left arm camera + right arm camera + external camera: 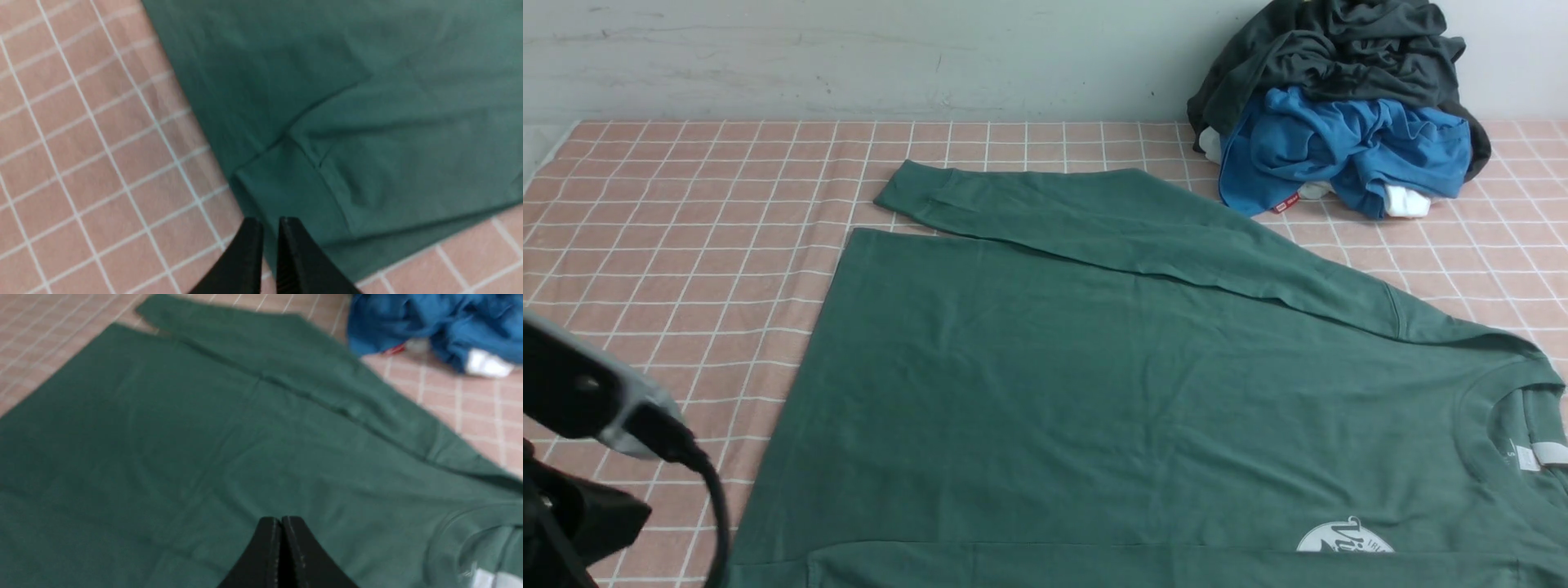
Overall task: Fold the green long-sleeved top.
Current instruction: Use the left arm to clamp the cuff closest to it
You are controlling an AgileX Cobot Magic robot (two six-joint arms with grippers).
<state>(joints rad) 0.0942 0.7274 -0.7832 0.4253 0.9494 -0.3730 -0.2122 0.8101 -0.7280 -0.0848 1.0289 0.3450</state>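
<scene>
Currently gripped: nothing is held by either end effector.
Left end effector (267, 222): the jaws are parted by only a sliver, with nothing between them. It is poised over the near cuff (286, 192) at the hem corner, probably so that the cuff can be picked up.
Right end effector (281, 520): the jaws are pressed together and empty. It is held above the body of the garment.
Green long-sleeved top (1094, 392): it is spread flat and logo-up on the bench (686, 204), with the neck tag (1547, 455) towards the robot's right and the hem towards its left. It is judged to be laid smooth so that creases fall cleanly.
Far sleeve (1094, 220): it is laid straight along the far edge of the body, within easy reach for folding in.
Other clothes: a blue garment (1339, 147) and a dark grey garment (1339, 57) are heaped at the far right, just beside the far sleeve. Contact cannot be told.
Stage: it is judged early, since the body is not yet folded.
</scene>
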